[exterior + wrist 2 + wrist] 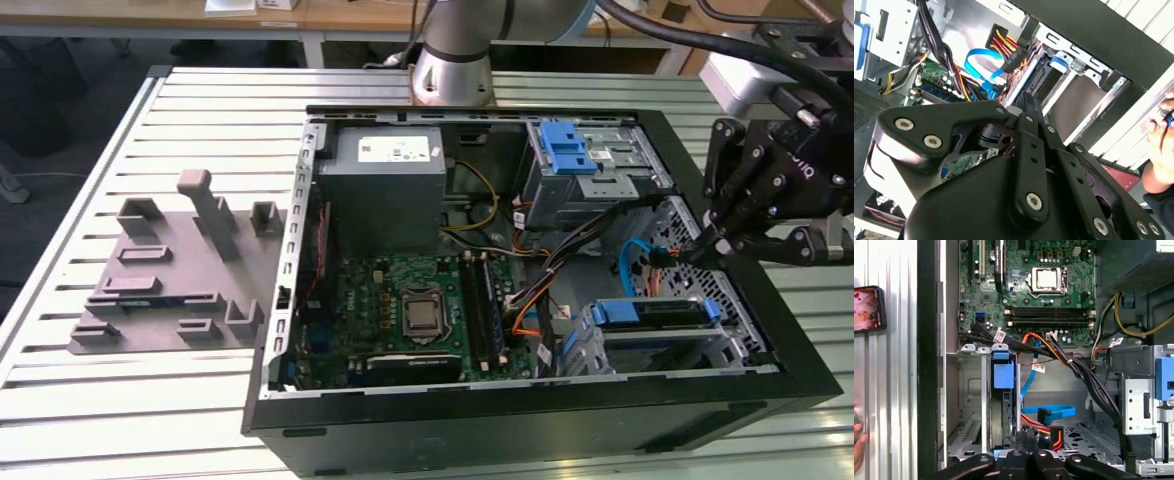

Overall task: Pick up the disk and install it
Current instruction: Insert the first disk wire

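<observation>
We see an open computer case [534, 420] lying on its side on a slatted metal counter [147, 400], with the arm's black tool [747, 215] hanging over the case's edge at the exterior view's right, above the drive bays. Whether the tool is clenched or released we cannot tell; its linkages crowd the second wrist view [1026, 107] and only their tips show in the first wrist view [1026, 456]. The disk [650, 314] sits on edge in a silver drive cage near the front corner of the case, at the exterior view's lower right, its blue carrier facing up; in the first wrist view it appears as a blue tab [1003, 374] over a dark slab standing between metal rails, just ahead of the tool. Beside it, a flat blue cable [1056, 412] and a bundle of red, yellow and black wires [1041, 427] lie close to the tool. The green circuit board [407, 310] fills the middle of the case, the grey power box [380, 180] lies beyond it, and a blue latch on a metal cage [577, 152] sits at the far corner. A grey moulded fixture [180, 270] rests on the counter at the exterior view's left. A person's hand [1161, 145] shows outside the case in the second wrist view, and a phone [868, 309] lies on the counter in the first wrist view.
</observation>
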Tool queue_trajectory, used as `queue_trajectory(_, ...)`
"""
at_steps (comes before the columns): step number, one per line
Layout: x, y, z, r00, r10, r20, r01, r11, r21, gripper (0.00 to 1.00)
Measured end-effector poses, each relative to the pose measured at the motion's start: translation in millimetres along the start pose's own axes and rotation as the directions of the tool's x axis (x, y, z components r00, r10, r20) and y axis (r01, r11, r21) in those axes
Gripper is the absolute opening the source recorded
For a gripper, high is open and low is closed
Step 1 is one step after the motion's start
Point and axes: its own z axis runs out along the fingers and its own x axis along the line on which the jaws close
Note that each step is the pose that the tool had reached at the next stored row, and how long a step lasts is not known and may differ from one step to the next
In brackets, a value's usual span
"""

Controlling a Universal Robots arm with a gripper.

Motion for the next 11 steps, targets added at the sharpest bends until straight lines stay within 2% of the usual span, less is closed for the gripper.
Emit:
queue_trajectory(6, -1.3, -2.7, 6.1, 0.9992, 0.041, 0.0006, -0.041, 0.9992, 0.0015, 0.11)
queue_trajectory(11, -4.4, -5.6, 9.3, 0.9984, 0.056, 0.0004, -0.056, 0.9984, 0.0021, 0.11)
